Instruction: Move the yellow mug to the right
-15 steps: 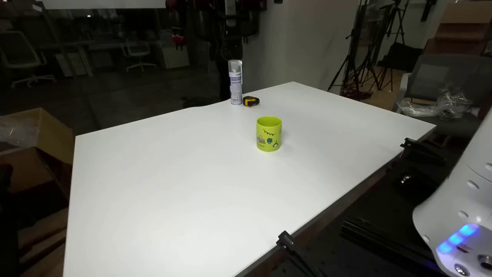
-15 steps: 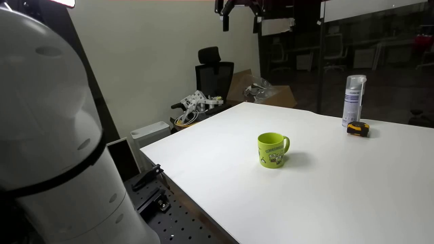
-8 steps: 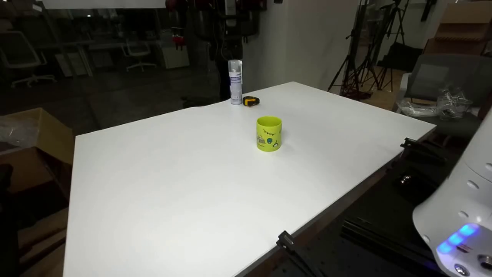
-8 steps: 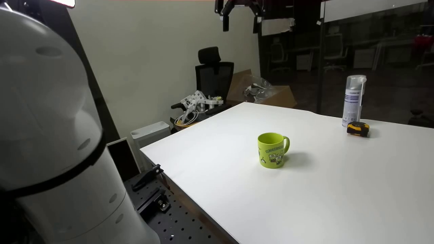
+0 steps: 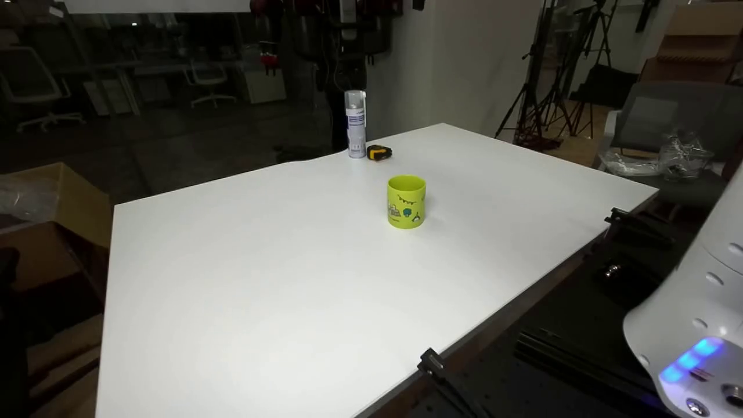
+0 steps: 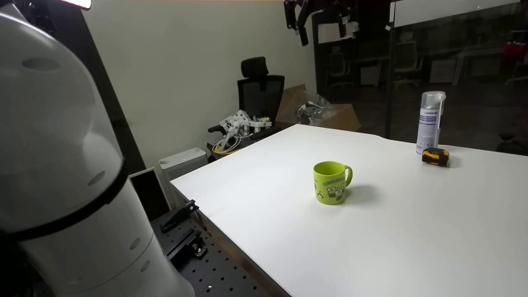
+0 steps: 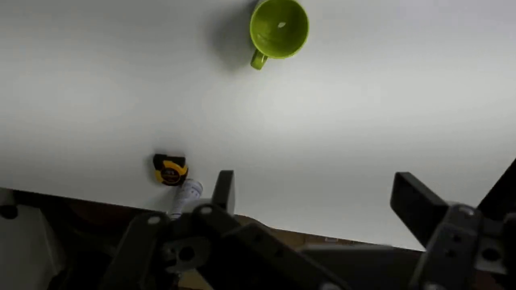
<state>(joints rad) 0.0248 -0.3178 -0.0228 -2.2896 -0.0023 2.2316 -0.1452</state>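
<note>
The yellow mug is a short yellow-green cup with small dark drawings on its side. It stands upright on the white table in both exterior views (image 5: 406,202) (image 6: 329,184). Its handle shows in an exterior view and in the wrist view, where the mug (image 7: 279,29) lies at the top edge, seen from above. My gripper (image 6: 323,34) hangs high above the table at the top of an exterior view, well apart from the mug. In the wrist view the gripper's fingers (image 7: 316,195) are spread wide with nothing between them.
A white spray can with a blue band (image 6: 429,123) stands at the table's far edge, with a black and yellow tape measure (image 6: 435,157) beside it. The white table's (image 5: 261,278) far edge crosses the wrist view below the fingers. Black clamps (image 5: 432,363) sit on the near edge.
In an exterior view my gripper has moved to the right and a little down, and it is slightly tilted. The arm's white link has shifted slightly left. The mug has not moved.
</note>
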